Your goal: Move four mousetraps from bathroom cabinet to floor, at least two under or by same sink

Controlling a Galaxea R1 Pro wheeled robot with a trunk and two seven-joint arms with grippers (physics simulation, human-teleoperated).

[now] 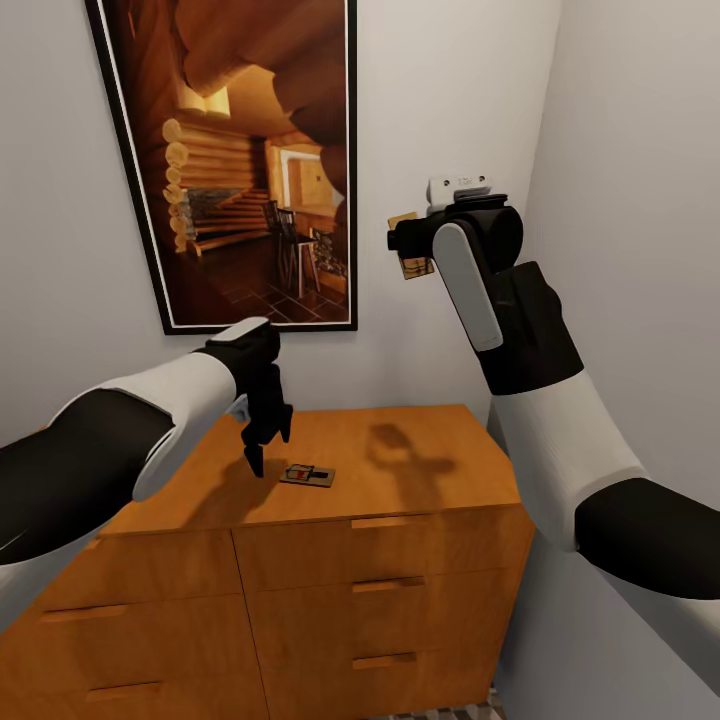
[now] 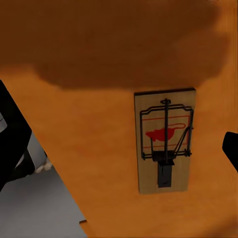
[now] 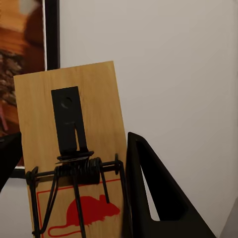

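Observation:
One mousetrap [image 1: 308,474], a small tan board with dark wire and a red mouse print, lies flat on top of the orange-brown cabinet [image 1: 420,470]. My left gripper [image 1: 268,448] points down just left of it, open, its tips close above the wood. In the left wrist view that mousetrap [image 2: 166,141] lies on the cabinet top [image 2: 94,129] between the spread fingers [image 2: 12,144]. My right gripper [image 1: 408,246] is raised in front of the wall, shut on a second mousetrap [image 1: 413,264]. The right wrist view shows this mousetrap [image 3: 69,124] clamped upright between the fingers [image 3: 148,198].
A dark-framed log-cabin picture [image 1: 250,160] hangs on the wall behind the cabinet. A grey side wall [image 1: 640,180] stands close on the right. Drawer fronts with bar handles [image 1: 388,583] face me. A sliver of patterned floor tile [image 1: 450,712] shows at the bottom edge.

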